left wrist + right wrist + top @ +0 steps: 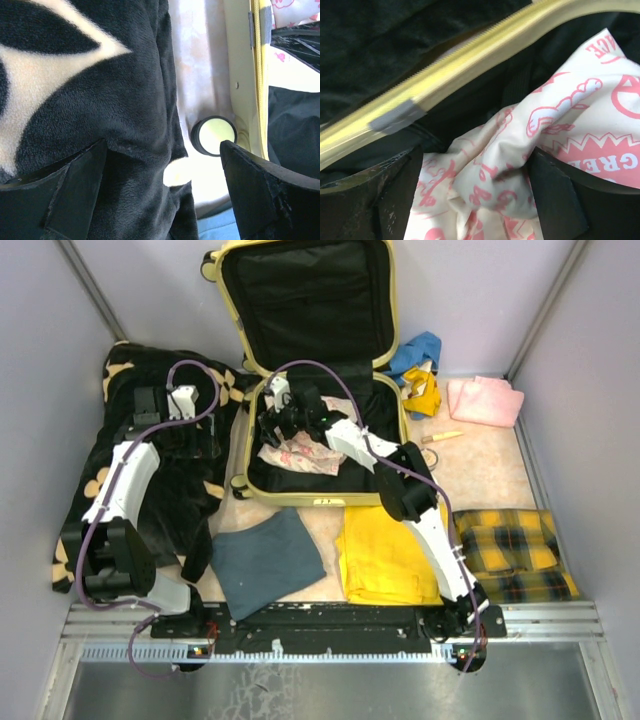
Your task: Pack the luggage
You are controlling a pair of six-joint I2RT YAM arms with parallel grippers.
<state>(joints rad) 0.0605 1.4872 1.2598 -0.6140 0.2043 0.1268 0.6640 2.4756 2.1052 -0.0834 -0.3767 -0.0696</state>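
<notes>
The pale-yellow luggage (320, 498) lies open in the middle of the table, its lid (305, 300) up and its black lining showing. A white cloth with pink print (300, 455) lies crumpled in the bottom half. My right gripper (280, 420) reaches into that half. In the right wrist view its jaws (475, 195) stand open, with a bunched fold of the printed cloth (490, 165) lying between them beside the yellow zip rim (445, 70). My left gripper (180, 400) hangs open over the black flowered blanket (100, 100), left of the luggage's wheel (215, 135); its jaws (162, 190) hold nothing.
The black blanket with tan flowers (150, 440) covers the left side. A folded blue-grey garment (265, 558), a yellow garment (385, 555) and a yellow-and-black plaid piece (510, 550) lie along the front. A pink cloth (485, 400) and blue and yellow clothes (420, 370) sit at back right.
</notes>
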